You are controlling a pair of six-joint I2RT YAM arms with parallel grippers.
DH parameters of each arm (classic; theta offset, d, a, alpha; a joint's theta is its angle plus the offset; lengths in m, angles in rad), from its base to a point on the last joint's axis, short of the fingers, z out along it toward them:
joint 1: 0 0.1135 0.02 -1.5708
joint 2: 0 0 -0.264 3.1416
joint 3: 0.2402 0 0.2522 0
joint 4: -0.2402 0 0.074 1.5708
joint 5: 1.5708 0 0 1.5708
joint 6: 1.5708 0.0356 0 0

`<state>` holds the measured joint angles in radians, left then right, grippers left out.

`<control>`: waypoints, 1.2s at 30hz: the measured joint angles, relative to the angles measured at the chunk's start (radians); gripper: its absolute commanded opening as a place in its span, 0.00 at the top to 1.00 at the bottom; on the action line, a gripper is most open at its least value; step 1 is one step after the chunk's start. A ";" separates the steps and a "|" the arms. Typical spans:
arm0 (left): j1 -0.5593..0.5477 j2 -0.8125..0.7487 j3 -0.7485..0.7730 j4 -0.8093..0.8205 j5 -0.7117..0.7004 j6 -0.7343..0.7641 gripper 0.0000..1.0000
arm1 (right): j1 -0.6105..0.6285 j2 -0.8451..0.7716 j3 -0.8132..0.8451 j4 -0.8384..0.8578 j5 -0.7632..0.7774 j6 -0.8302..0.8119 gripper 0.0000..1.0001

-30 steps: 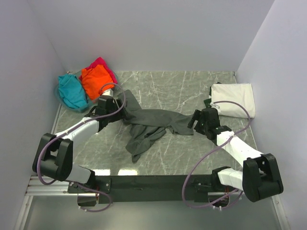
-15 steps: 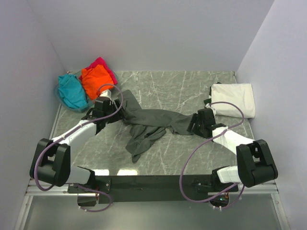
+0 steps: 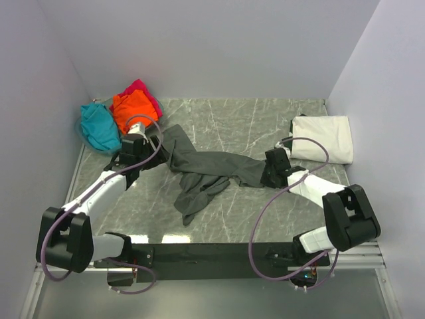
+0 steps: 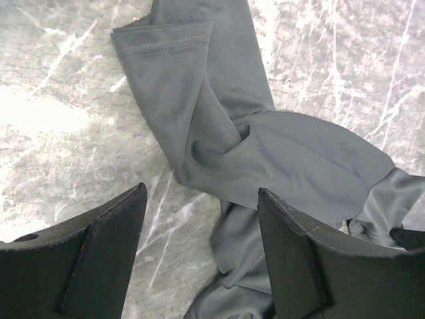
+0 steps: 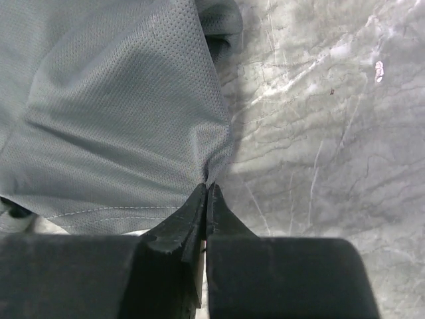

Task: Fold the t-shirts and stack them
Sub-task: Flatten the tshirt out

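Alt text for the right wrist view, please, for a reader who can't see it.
The right hand is closed, its fingertips pinching the edge of the dark grey t-shirt, where the mesh cloth puckers. The shirt fills the upper left of the view; bare marble table fills the right.

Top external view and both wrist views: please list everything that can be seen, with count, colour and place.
dark grey t-shirt: one, dark grey, crumpled, middle of the table
white t-shirt: one, white, folded, far right side
orange t-shirt: one, orange, far left corner pile
magenta t-shirt: one, magenta, behind the orange one
teal t-shirt: one, teal, left of the orange one
table: one, grey marbled, under everything
left gripper: one, black, open above the dark grey t-shirt's left end
right gripper: one, black, shut on the dark grey t-shirt's right edge
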<state>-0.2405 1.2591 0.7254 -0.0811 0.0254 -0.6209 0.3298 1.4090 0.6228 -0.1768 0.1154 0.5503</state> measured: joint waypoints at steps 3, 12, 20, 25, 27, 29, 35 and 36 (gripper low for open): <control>0.006 -0.031 0.000 -0.016 -0.002 0.004 0.26 | 0.000 -0.010 0.035 -0.050 0.008 -0.012 1.00; 0.008 -0.103 0.000 -0.060 -0.013 0.012 0.26 | -0.075 -0.315 0.318 -0.203 0.141 -0.103 1.00; 0.008 0.019 0.006 -0.014 -0.001 0.006 0.27 | -0.111 -0.435 0.321 -0.237 0.227 -0.145 1.00; -0.020 0.186 0.046 0.039 0.014 0.007 0.29 | -0.116 -0.401 0.210 -0.283 0.224 -0.144 1.00; -0.049 0.234 0.063 0.069 0.026 0.008 0.31 | -0.117 -0.395 0.196 -0.294 0.217 -0.144 1.00; -0.079 0.283 0.092 0.092 0.040 0.014 0.33 | -0.119 -0.396 0.194 -0.294 0.209 -0.144 1.00; -0.100 0.407 0.196 0.154 0.061 0.052 0.39 | -0.121 -0.409 0.194 -0.288 0.188 -0.144 1.00; -0.100 0.428 0.212 0.157 0.060 0.059 0.39 | -0.121 -0.412 0.194 -0.288 0.186 -0.144 1.00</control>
<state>-0.3401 1.6871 0.9379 0.0761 0.0856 -0.5617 0.2089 0.9970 0.8165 -0.4652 0.3012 0.4065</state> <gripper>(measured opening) 0.616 0.010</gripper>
